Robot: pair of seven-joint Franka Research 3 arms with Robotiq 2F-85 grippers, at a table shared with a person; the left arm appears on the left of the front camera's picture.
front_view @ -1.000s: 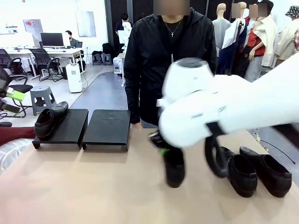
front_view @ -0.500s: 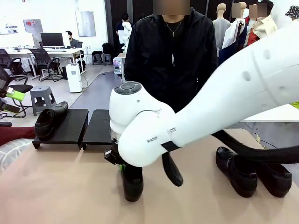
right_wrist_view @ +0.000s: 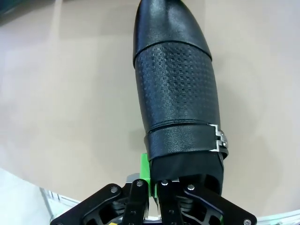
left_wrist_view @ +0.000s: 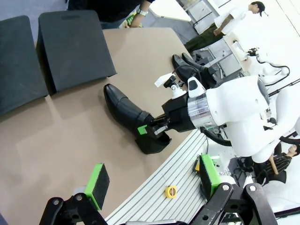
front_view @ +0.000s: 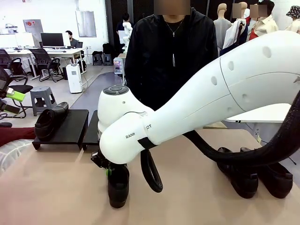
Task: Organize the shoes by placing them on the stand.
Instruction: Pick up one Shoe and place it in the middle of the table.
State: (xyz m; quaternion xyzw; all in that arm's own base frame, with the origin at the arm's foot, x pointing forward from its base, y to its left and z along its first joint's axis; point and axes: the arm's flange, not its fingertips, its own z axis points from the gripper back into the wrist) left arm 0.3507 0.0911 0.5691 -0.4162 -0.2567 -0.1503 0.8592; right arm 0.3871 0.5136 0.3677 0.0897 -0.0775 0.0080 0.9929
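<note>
My right gripper (front_view: 110,169) is shut on the heel rim of a glossy black shoe (front_view: 118,186), low over the tan table in front of the stand. In the right wrist view the shoe (right_wrist_view: 176,84) points away from the gripper (right_wrist_view: 154,182). The stand is two matte-black platforms; the left one (front_view: 71,127) carries one shoe (front_view: 48,122), and the right one (front_view: 92,130) is partly hidden by my arm. Two more shoes (front_view: 244,177) lie at the table's right. My left gripper (left_wrist_view: 152,180) is open and hangs high above the table's near edge, holding nothing.
A person in black (front_view: 171,56) stands at the far side of the table. My right arm's thick white link (front_view: 211,103) spans the middle of the table. A yellow tape measure (left_wrist_view: 171,191) lies on the ribbed surface by the near edge.
My right arm has swung left and toward the near edge, carrying the shoe from the table's middle to just in front of the stand. The other shoes have not moved.
</note>
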